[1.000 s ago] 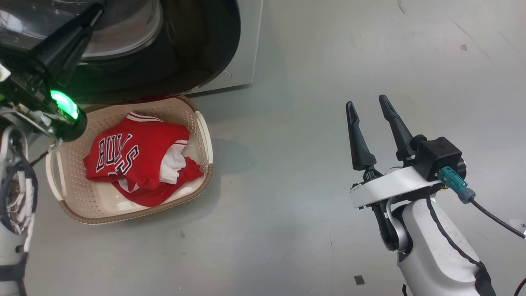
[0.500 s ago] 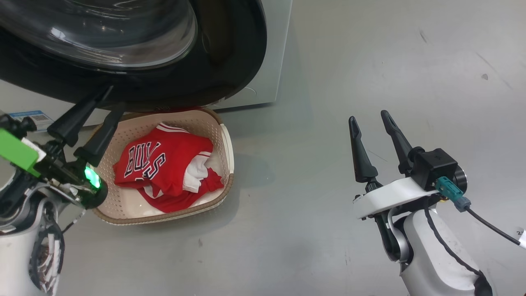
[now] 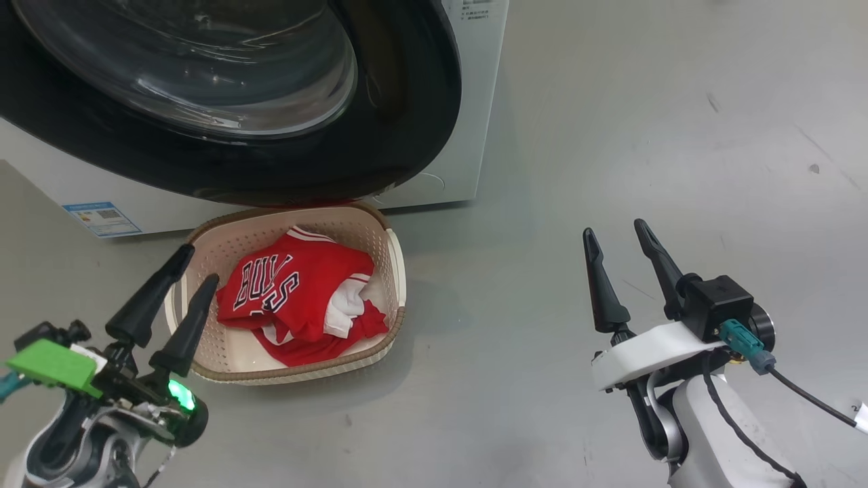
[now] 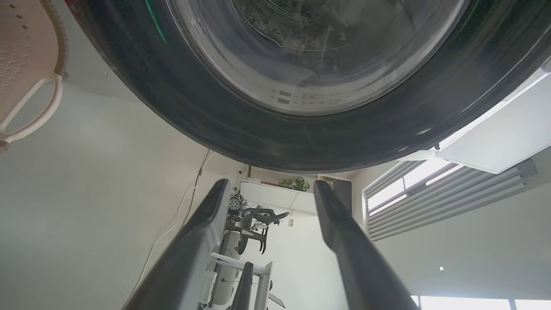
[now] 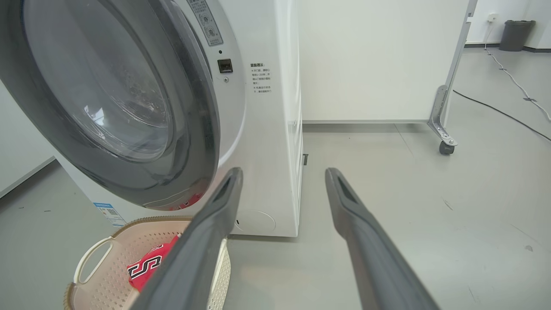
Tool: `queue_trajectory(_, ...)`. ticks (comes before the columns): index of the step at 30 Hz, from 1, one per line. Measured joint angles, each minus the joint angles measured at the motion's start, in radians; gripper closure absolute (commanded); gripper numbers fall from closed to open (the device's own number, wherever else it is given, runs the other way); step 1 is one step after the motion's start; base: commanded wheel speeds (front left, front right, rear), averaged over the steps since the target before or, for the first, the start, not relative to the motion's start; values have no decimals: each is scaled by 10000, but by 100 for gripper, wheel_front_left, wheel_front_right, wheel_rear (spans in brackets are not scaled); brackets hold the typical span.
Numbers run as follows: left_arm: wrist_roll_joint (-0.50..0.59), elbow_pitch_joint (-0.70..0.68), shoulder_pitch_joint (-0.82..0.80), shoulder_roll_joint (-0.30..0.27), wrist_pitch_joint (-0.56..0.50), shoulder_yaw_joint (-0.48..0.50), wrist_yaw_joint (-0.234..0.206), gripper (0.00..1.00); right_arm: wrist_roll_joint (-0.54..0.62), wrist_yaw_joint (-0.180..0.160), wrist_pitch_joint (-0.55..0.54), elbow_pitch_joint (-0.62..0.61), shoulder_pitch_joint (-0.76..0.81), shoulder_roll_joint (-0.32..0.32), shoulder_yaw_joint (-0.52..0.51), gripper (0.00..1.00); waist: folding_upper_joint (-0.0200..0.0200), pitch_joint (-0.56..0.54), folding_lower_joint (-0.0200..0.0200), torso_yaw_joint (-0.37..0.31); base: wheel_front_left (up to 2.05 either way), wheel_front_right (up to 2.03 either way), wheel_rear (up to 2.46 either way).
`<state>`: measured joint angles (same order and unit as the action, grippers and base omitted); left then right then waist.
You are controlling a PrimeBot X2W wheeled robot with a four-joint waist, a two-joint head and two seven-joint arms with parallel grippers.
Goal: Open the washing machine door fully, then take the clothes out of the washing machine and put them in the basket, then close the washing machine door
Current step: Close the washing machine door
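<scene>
Since the clothes (image 3: 298,305) lie heaped inside the basket (image 3: 285,378), the step in hand reads as the last one: shutting the door (image 3: 203,74). Item, door: black-rimmed and glass-bellied, standing ajar from the washing machine (image 3: 483,102), with its lower rim overhanging the basket's far edge at 12 o'clock of the basket. In the right wrist view the latch socket (image 5: 225,65) on the white front shows bare at 3 o'clock of the rim, so the door is not latched. Whether anything more is left inside cannot be told. Item, left gripper (image 3: 199,264): at 8 o'clock in the head view, fingers spread and empty, pointing toward 1 o'clock, tips just beside the basket's left rim. Item, right gripper (image 3: 613,228): at 4 o'clock, jaws likewise apart and holding nothing, fingers pointing to 12 o'clock over bare floor (image 3: 610,102), well apart from basket and door. Next move, as judged: bring a gripper to the door's free edge on the 3 o'clock side and press it toward the machine until the latch catches, keeping clear of the basket beneath.
</scene>
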<state>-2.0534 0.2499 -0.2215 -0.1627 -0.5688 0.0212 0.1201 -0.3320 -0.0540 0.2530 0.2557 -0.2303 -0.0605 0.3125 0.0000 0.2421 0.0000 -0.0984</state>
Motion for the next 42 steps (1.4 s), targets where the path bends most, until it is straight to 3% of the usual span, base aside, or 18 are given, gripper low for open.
queue_trajectory(7, 92, -713, 1008, 826, 702, 685, 2, 0, 2, -10, 0, 75, 380, -54, -150, 0, 0, -359, 0, 241, 0, 0, 0)
queue_trajectory(11, 851, -1214, 1298, 1034, 1348, 1051, 2, 0, 2, -15, 0, 79, 515, -77, -209, 0, 0, -535, 0, 404, 0, 0, 0)
queue_trajectory(18, 3797, -1835, 1827, 897, 3212, 1344, 2, 0, 13, -13, 0, 105, 603, -102, -205, 0, 0, -888, 0, 592, 0, 0, 0)
queue_trajectory(22, 6002, -2017, 2057, 614, 4355, 972, 8, 0, 21, -13, 0, 102, 667, -115, -234, 0, 0, -1102, 0, 623, 0, 0, 0)
queue_trajectory(25, 6732, -1985, 2233, 564, 4890, 844, 8, 0, 90, -13, 0, 102, 748, -142, -278, 0, 0, -1206, 0, 633, 0, 0, 0)
queue_trajectory(33, 10987, -2458, 2405, -499, 6832, -117, -25, 0, 104, -15, 0, 82, 907, -192, -324, 0, 0, -1615, 0, 651, 0, 0, 0)
queue_trajectory(35, 11958, -2581, 2414, -825, 7164, -357, -337, 0, 104, -25, 0, 82, 1011, -196, -330, 0, 0, -1701, 0, 662, 0, 0, 0)
queue_trajectory(42, 14414, -2648, 2736, -1051, 7653, -1241, -1547, 0, 107, -25, 0, 81, 1273, -194, -274, 0, 0, -1965, 0, 687, 0, 0, 0)
